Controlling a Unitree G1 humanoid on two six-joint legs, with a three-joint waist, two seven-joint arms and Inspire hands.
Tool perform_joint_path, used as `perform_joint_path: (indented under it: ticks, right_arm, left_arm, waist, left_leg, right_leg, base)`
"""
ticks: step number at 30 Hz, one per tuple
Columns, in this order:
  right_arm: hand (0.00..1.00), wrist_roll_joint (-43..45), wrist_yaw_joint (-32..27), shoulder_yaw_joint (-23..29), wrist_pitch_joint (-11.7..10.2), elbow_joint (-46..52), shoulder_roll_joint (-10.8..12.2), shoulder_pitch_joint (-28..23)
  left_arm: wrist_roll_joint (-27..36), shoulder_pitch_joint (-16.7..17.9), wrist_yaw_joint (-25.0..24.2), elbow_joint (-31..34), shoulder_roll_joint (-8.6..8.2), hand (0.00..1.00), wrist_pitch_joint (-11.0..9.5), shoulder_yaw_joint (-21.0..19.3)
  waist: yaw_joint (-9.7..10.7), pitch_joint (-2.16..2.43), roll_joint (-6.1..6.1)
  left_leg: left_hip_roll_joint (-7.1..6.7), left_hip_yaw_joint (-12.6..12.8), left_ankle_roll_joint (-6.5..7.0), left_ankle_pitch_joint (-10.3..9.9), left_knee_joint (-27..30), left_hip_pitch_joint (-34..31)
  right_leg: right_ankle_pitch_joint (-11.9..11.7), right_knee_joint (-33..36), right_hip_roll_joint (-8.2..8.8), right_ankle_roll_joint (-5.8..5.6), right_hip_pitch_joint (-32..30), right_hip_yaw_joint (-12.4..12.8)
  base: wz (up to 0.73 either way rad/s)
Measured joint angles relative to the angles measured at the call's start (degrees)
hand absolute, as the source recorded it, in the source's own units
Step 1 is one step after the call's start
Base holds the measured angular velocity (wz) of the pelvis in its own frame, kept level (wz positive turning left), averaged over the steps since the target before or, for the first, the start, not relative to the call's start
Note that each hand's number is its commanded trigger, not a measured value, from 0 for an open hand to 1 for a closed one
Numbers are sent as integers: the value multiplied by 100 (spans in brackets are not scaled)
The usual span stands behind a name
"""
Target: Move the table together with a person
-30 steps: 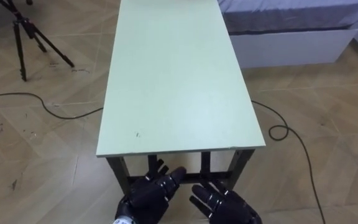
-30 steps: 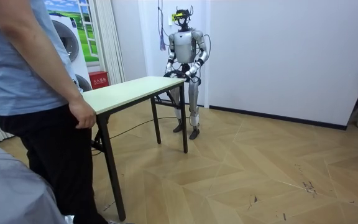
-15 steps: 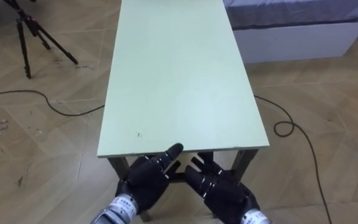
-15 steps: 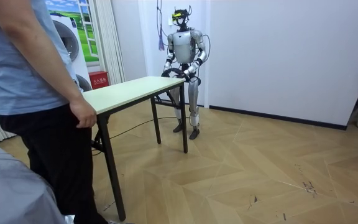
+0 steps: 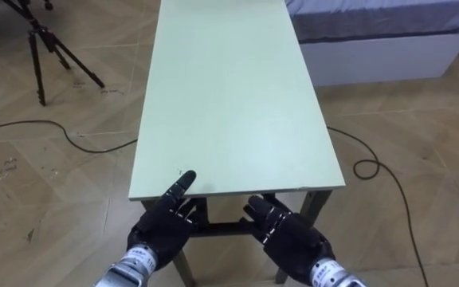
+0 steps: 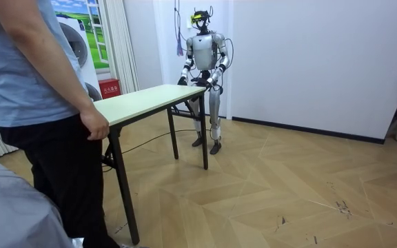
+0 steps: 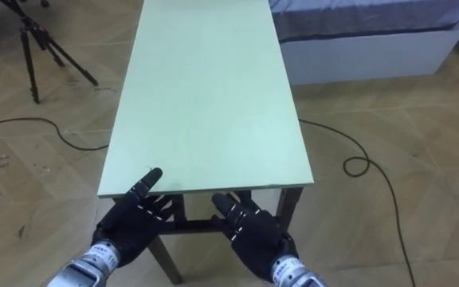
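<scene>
Both hands are spread wide and hold nothing. The left hand (image 5: 164,226) lays a fingertip over the near short edge of the pale green table (image 5: 229,96), and the right hand (image 5: 289,235) hangs just below that edge. A person (image 6: 40,103) stands at the table's far end, one hand at its edge.

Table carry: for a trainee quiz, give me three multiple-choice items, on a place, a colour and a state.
1. Where are the left hand and right hand? A mid long side; B at the table's near short end; C its far end.
2. Table top colour? A pale green; B red; C black.
3. The hands' fingers? A in fists; B round a leg; C straight.
Answers: B, both sit at the near edge; A, the top is pale green; C, fingers stretch forward.
</scene>
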State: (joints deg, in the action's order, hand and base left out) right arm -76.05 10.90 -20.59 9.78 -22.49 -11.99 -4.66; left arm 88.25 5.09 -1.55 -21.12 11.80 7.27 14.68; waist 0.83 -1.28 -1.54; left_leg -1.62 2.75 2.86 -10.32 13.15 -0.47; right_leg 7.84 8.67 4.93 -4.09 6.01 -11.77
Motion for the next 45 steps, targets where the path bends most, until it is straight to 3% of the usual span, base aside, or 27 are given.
perform_joint_path:
  ticks: [5, 10, 19, 24, 35, 39, 45]
  right_arm:
    - [0, -80, -178, 185, -4, -1, 94, 108]
    - [0, -878, -533, 897, -108, 63, 267, 112]
    - [0, -1344, -1131, 960, -117, 307, 347, 112]
    - [0, -1366, -1207, 960, -140, 315, 348, 112]
    - [0, -1393, -1277, 1033, -135, 336, 382, 112]
    - [0, -1391, -1277, 1094, -130, 363, 478, 111]
    - [0, -1367, -1261, 1119, -130, 544, 510, 21]
  left_arm:
    - [-21, -9, 107, -123, -89, 0, 103, -115]
    - [-13, -34, 150, -203, -175, 0, 277, -343]
    - [-15, -36, 435, -154, -280, 0, 321, -446]
    - [-13, -35, 518, -143, -411, 0, 320, -552]
    - [-1, -33, 586, -73, -454, 0, 321, -581]
    - [15, 19, 608, -22, -685, 0, 345, -866]
    - [249, 64, 608, 34, -817, 0, 347, -1030]
  waist:
    - [20, 0, -3]
    - [22, 1, -11]
    - [44, 27, -45]
    - [45, 31, -45]
    - [44, 41, -30]
    - [23, 41, -30]
    - [4, 43, -28]
  left_leg:
    - [-1, 21, 0, 0, 4, 65]
    - [7, 36, 0, 0, -27, 109]
    - [6, 53, -1, 0, -42, 103]
    - [5, 50, 0, 1, -40, 110]
    - [6, 36, 0, 1, -30, 91]
    - [6, 85, 0, 2, -25, 85]
    - [13, 106, 1, 3, -36, 89]
  right_leg:
    - [0, 1, 1, 0, 59, -12]
    - [0, 0, 0, 0, 80, -45]
    - [0, 6, 0, 0, 62, -58]
    - [0, 8, 0, 0, 71, -54]
    - [0, 7, 2, 0, 68, -70]
    - [0, 12, 2, 0, 32, 59]
    - [0, 12, 3, 0, 10, 65]
  base:
    - [0]
    - [-2]
    - [0]
    - [0]
    - [0]
    - [-7]
    - [-4]
